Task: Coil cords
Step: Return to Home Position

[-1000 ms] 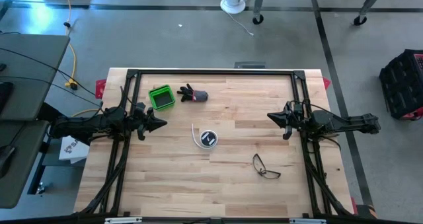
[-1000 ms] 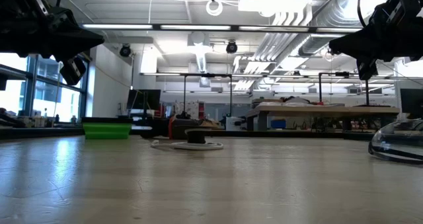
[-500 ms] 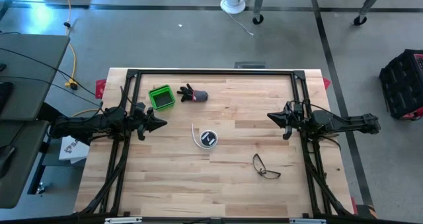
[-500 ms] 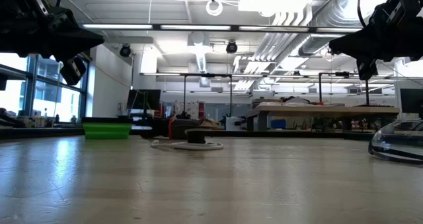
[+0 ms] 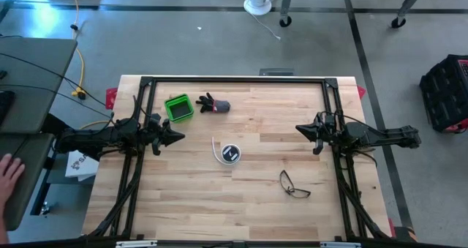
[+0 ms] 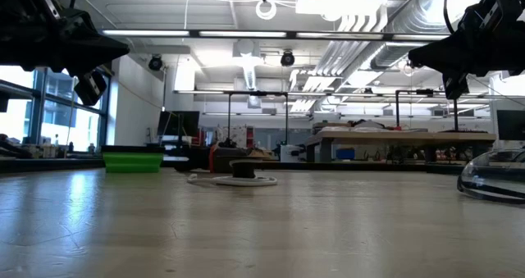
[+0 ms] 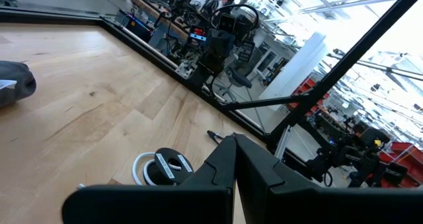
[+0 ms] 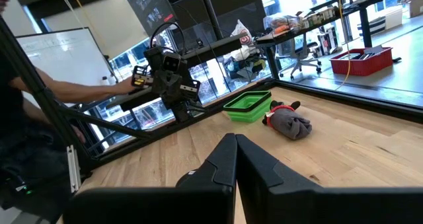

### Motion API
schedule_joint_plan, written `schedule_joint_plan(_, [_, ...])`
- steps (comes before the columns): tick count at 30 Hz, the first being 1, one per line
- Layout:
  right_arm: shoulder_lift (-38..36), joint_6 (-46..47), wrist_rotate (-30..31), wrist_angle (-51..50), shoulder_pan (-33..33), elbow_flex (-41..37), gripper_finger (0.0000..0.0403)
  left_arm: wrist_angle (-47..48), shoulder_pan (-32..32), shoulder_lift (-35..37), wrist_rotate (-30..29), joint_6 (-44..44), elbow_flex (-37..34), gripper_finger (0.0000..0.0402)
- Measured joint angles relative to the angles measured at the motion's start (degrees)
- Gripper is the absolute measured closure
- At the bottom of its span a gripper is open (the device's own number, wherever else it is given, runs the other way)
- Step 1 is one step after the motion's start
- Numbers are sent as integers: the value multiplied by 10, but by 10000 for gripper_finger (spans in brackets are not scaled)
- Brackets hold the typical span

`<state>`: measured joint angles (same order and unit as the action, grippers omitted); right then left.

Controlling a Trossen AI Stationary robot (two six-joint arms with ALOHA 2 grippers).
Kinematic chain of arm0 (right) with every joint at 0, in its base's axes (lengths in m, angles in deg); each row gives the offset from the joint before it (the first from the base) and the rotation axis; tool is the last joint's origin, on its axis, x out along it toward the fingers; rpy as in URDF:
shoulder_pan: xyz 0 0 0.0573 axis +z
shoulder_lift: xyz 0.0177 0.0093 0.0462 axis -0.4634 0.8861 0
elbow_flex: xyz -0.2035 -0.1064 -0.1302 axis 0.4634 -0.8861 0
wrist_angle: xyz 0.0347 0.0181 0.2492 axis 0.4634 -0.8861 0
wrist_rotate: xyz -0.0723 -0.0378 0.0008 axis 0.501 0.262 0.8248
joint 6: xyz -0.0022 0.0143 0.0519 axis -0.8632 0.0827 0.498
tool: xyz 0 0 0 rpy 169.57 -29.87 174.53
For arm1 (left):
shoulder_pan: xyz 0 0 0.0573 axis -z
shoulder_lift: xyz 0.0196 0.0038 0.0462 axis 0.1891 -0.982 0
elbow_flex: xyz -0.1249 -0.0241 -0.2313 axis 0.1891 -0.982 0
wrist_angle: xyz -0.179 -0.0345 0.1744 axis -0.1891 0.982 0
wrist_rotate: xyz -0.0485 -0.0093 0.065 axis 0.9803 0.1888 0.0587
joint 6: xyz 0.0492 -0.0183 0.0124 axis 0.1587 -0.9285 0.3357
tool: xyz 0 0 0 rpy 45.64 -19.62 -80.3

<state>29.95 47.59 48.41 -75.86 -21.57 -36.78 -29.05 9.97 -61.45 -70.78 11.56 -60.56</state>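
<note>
Nearest on the bench lie clear eyeglasses, toward the right side, folded arms open, nothing touching them. Level with them but off the bench, a person's hand rests on a grey desk to the left. Next back, about mid-bench, sits the small round black reel with its white mark up, flat on the wood. The white cord curves in a loose arc along the reel's left side, one end running toward the far edge and the other meeting the reel. The left wrist view shows the same reel with the cord looped beside it. Neither arm touches it. The left claw hangs above the bench at the left edge, pointing inward, well apart from the reel; its wrist view shows the claw pressed together, holding nothing. The right claw hangs above the right edge, pointing inward, and is also pressed together and empty in its wrist view. Farther back left sits a green tray, and just beside it on its right a dark grey glove with a red patch. Beyond the bench is grey floor with a yellow cable at far left.
</note>
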Motion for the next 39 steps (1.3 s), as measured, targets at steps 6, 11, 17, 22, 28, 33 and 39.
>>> schedule_joint_plan(6, [0,0,0,0,0,0,402,0,45,-15,0,0,0,400])
schedule_joint_plan(11, [0,0,0,0,0,0,402,-1,63,-28,3,0,0,400])
schedule_joint_plan(17, [0,0,0,0,0,0,402,-1,64,-29,3,0,0,400])
schedule_joint_plan(22, [0,0,0,0,0,0,402,-1,64,-29,2,0,0,400])
schedule_joint_plan(28, [0,0,0,0,0,0,402,-1,64,-29,2,0,0,400])
schedule_joint_plan(33, [0,0,0,0,0,0,402,-1,63,-29,2,0,0,400])
schedule_joint_plan(39, [0,0,0,0,0,0,402,-1,63,-29,2,0,0,400])
